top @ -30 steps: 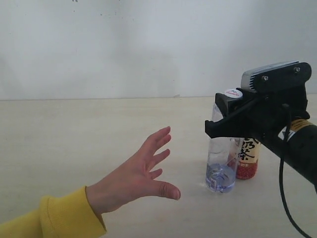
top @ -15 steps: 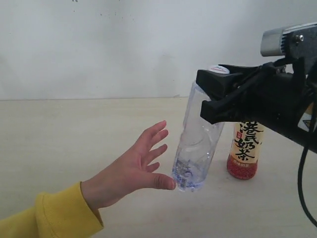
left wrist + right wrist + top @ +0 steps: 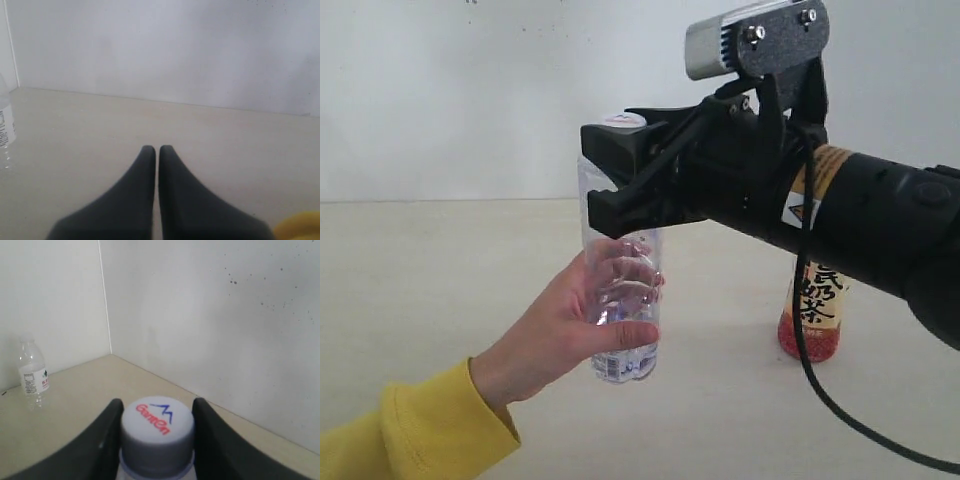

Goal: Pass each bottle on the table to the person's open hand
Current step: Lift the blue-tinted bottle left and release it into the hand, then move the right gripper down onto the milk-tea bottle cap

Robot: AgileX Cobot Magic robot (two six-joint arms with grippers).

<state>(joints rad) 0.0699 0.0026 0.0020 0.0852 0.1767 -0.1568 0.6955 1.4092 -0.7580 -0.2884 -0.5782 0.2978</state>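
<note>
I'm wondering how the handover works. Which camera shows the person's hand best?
The exterior view: the hand wraps around the tall clear bottle. The left wrist view catches only a bit of yellow, probably the sleeve; the right wrist view shows none of it.

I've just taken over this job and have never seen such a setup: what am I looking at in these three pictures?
This is a robot with two arms. The wide picture comes from a camera off the arms; the other two cameras sit on the wrists. In the wide one, the right robot hand is clamped on the neck of the tall clear bottle, and the person's hand is wrapped around its lower part. The tea bottle stands on the table. The right wrist picture shows that clear bottle's white cap between the fingers, with a small clear bottle standing farther off. The left wrist picture shows the left robot hand shut, holding nothing.
</note>
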